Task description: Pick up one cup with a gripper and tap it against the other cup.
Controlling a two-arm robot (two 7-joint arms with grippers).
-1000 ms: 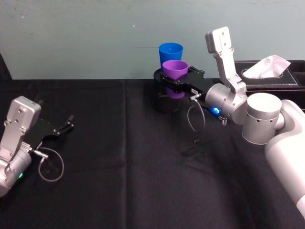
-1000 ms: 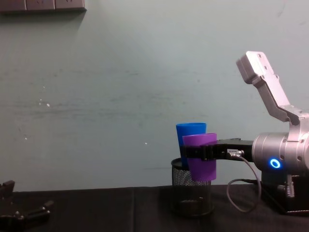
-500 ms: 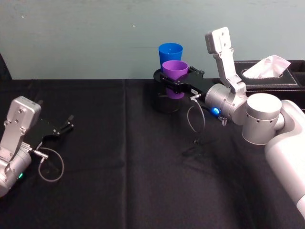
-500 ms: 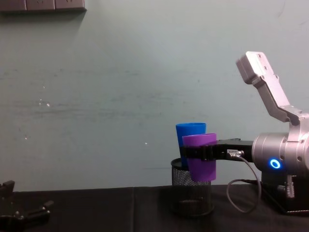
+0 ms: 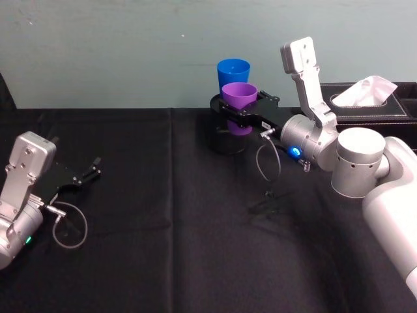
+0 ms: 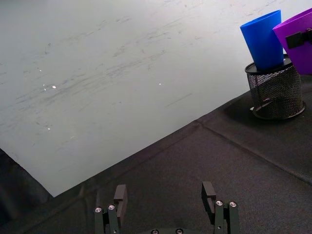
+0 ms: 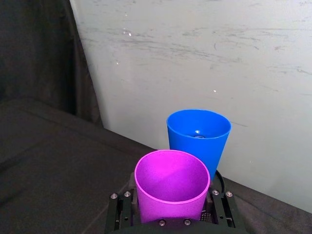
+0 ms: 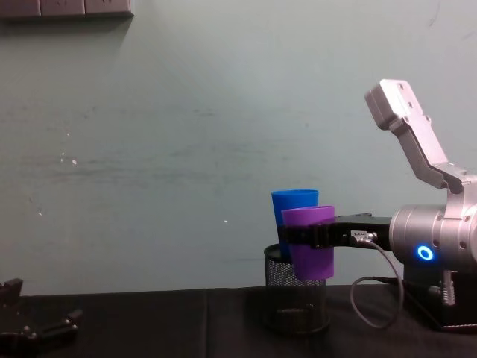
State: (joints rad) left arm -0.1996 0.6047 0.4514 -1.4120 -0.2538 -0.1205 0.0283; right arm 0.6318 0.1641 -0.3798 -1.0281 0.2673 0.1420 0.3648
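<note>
**Black tabletop: purple cup aloft, close by the blue**

Pale wall behind, dark cloth over the tabletop (image 5: 169, 261). At 12 o'clock the blue cup (image 5: 233, 70) stands on an upturned mesh pot (image 8: 297, 307). The purple cup (image 5: 239, 96) hangs just on its 6 o'clock side, clear of the cloth; whether they touch I cannot tell. Too firm a tap could tip the light pot or shove the blue cup toward the wall. The smooth, tapered purple wall could also slide down through the grip. Right pincer (image 5: 233, 112) is closed to cup width, one finger flat on either side below the rim. Left pincer (image 5: 91, 168) rests at 8 o'clock, fingers spread, holding nothing.
</note>
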